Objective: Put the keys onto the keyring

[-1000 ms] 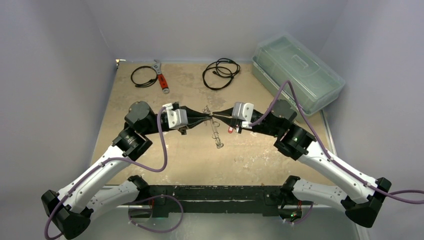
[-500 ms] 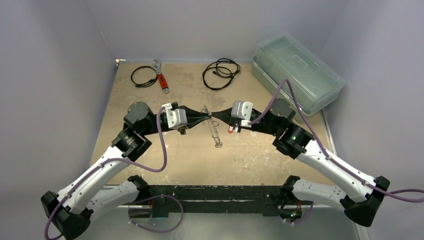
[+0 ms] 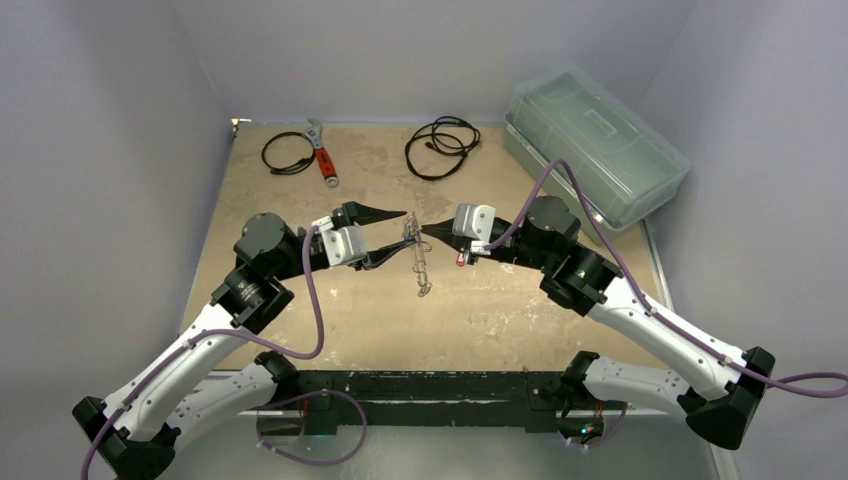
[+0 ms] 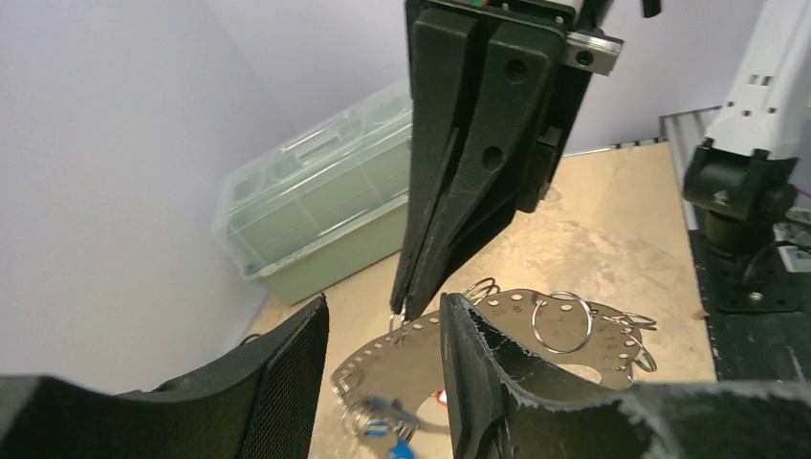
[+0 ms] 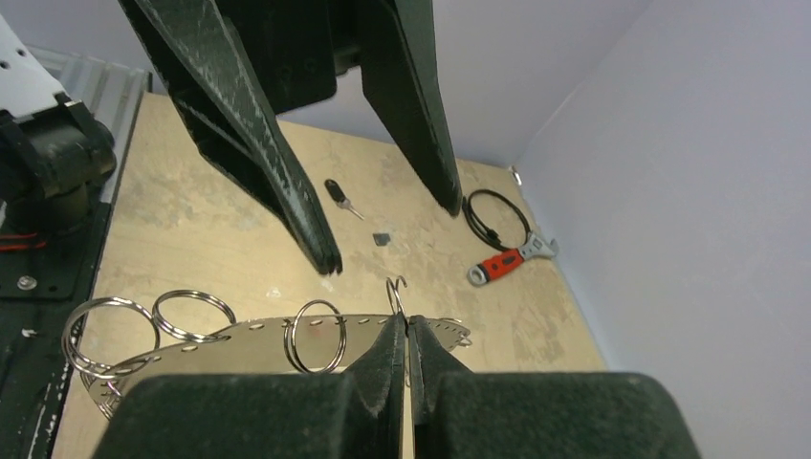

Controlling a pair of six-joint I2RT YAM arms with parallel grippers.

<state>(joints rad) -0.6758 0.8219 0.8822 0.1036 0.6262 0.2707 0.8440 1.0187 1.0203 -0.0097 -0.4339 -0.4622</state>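
A red-handled wrench (image 3: 322, 153) lies between a small black coil (image 3: 288, 152) and a larger coil (image 3: 441, 145); lidded box (image 3: 594, 142), perhaps compartmented, right.

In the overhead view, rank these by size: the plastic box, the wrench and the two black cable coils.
1. plastic box
2. cable coil nearer the box
3. cable coil beside the wrench and the wrench: these look about alike, so they are not ranked.

keyring (image 3: 420, 265) at right gripper (image 3: 425, 230) tip
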